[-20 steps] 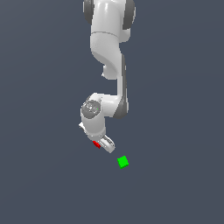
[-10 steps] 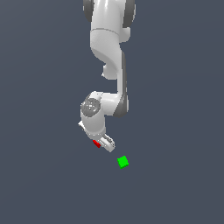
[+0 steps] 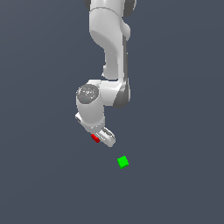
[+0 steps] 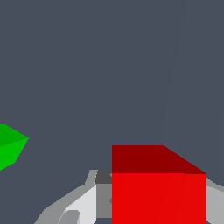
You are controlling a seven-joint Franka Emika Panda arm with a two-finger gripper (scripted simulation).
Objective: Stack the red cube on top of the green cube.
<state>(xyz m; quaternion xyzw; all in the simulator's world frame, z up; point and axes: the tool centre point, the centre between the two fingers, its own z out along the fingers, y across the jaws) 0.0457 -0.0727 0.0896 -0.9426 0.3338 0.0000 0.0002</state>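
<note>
The pincer pinches the red cube between its fingers, with the cube sitting right at the fingertips. The green cube lies apart from the pincer, near it, toward the exterior view's right and lower.

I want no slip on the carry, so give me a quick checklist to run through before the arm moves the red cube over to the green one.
1. Red cube between the fingers of the gripper: ok.
2. Grip firmly shut: cannot tell.
3. Green cube in view, uncovered: ok.
4. Red cube above green cube: not ok, offset to the exterior view's left.
5. Nothing between the two cubes: ok.
</note>
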